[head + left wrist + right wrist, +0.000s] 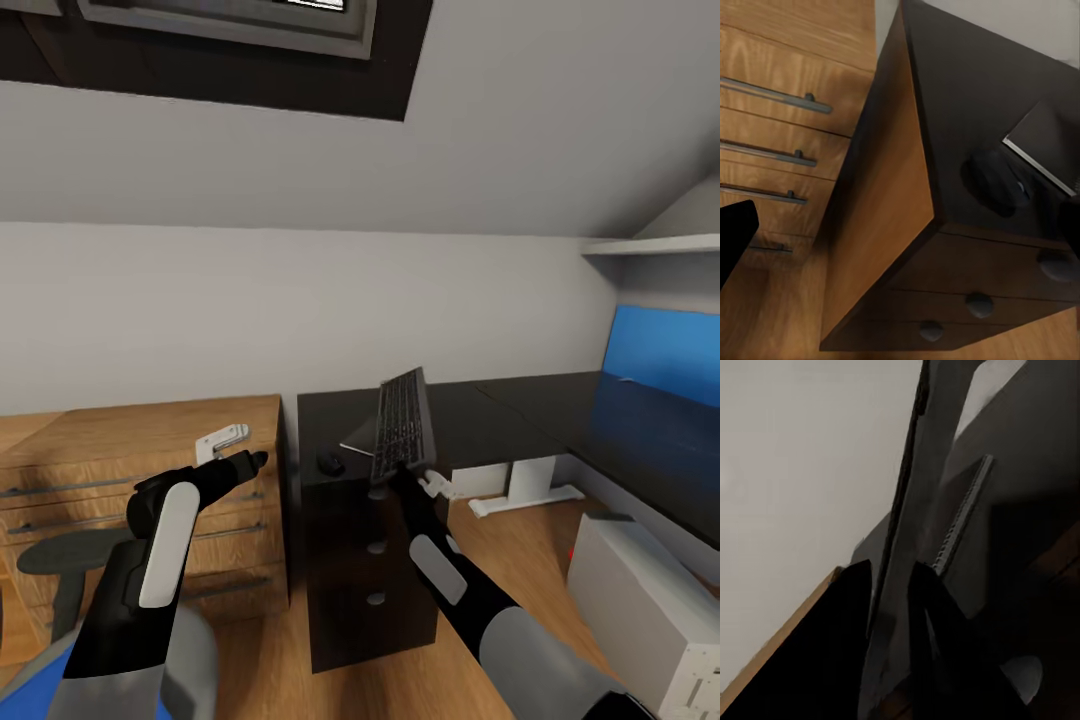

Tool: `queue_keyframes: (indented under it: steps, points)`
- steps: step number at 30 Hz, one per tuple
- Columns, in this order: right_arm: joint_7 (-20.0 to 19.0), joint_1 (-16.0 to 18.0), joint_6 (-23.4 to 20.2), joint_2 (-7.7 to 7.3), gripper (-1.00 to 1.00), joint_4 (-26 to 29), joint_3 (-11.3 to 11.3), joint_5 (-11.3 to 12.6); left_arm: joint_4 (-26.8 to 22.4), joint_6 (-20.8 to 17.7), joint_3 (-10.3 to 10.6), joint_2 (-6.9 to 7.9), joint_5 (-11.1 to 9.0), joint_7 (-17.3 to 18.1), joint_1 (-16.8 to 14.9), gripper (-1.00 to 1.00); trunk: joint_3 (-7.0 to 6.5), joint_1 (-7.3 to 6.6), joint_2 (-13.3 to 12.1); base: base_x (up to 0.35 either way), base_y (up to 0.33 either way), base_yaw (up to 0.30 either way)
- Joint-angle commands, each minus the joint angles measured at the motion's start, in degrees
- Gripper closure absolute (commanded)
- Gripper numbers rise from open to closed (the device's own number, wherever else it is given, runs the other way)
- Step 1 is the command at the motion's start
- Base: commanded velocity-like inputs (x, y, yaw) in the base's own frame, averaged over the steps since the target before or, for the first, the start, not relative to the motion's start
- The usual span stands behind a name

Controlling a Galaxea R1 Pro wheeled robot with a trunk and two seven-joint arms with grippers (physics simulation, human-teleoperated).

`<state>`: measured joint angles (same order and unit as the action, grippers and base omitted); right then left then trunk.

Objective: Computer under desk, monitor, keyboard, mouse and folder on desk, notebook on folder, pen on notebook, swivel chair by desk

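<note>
Holding station at the drawer end of the long black L-shaped worktop (480,420); its round-knobbed drawer stack sits directly below the right claw (405,472). Light wooden chest with bar handles (120,440) stands just beyond and below the left claw (255,460), butted against the worktop's side.

White-grey upright tower computer (650,600) rests on the floor well off to the right of the right claw, beside the worktop's long run rather than clearly under it. Judged: may need tucking in.

Grey padded swivel chair (60,560) sits low behind the left arm, a strip of bright blue at its seat edge, probably the flat folder (40,680), not yet moved.

Slim black keyboard with pale-lettered keys (403,425) is pinched by its near edge in the right claw, tilted up steeply over the worktop. Judged: edge grip lets it be lowered flat.

Thin dark grey notebook (1042,142) lies flat on the worktop just behind the keyboard. Small dark rounded mouse (994,180) sits beside it, between the two claws.

Left claw carries nothing; whether spread or pressed together, cannot tell.
</note>
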<state>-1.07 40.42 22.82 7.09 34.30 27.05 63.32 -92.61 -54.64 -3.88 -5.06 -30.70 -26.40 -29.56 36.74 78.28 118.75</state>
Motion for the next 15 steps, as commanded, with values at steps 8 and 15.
queue_keyframes:
  steps: [8,15]
  points:
    - [-0.1,0.0,0.3,-0.96,1.0,1.7,0.3,0.8,0.0,-0.1,0.0,0.02,-0.5,-1.3,0.0,-1.0,-1.37,-1.77,-3.2,0.0,0.0,0.0]
    - [0.2,-1.4,0.0,-2.71,1.0,7.8,0.3,1.0,0.0,-0.1,0.5,0.04,-0.6,-3.9,0.0,-1.0,-2.63,-3.31,-6.0,0.0,0.0,0.0]
